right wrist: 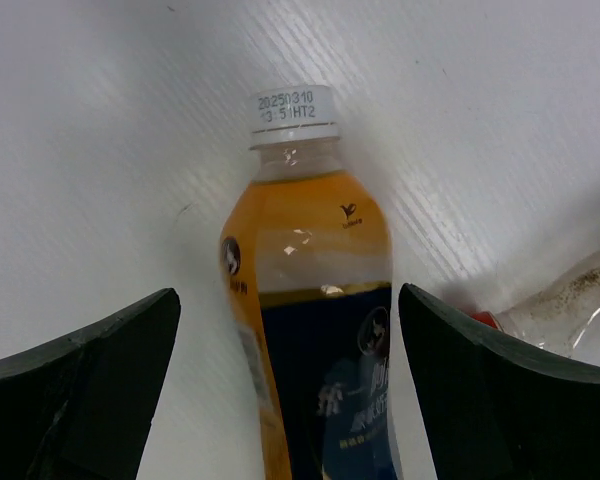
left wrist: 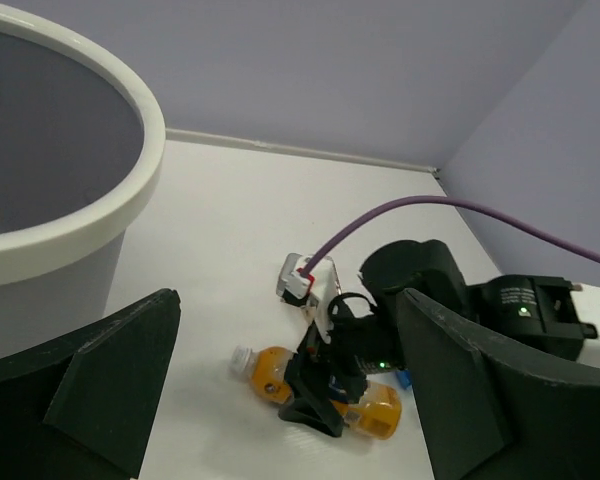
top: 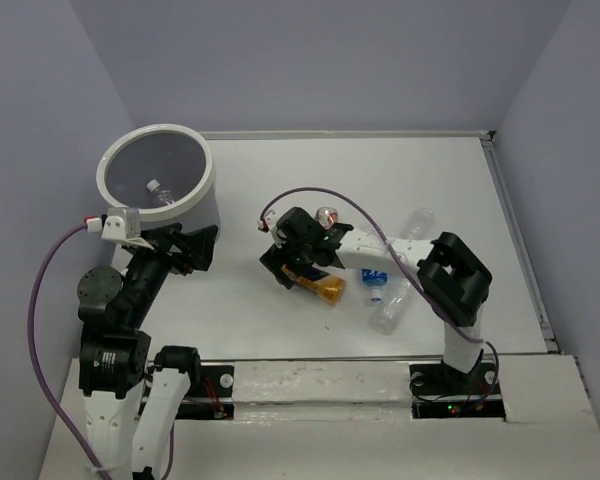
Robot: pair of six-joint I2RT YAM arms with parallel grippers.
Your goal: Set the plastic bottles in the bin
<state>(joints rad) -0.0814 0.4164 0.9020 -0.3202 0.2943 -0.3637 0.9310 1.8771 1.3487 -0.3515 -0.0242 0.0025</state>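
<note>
On the table [right wrist: 100, 120], orange bottle [right wrist: 310, 260] lies between right gripper's [right wrist: 288, 300] spread fingers [right wrist: 90, 390].

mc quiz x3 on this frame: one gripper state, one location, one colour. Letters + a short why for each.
1. The left gripper, beside the bin, is:
A. shut on a bottle
B. open and empty
C. shut and empty

2. The yellow-orange bottle lies:
A. in the bin
B. in the left gripper
C. on the table, between the fingers of the right gripper

3. That bottle's cap is:
A. white
B. red
C. blue

Answers:
1 B: the left wrist view shows its fingers wide apart with nothing between them.
2 C: the right wrist view shows the bottle flat on the white surface, with a gap to each finger.
3 A: the right wrist view shows a white cap with a printed date code.
</note>
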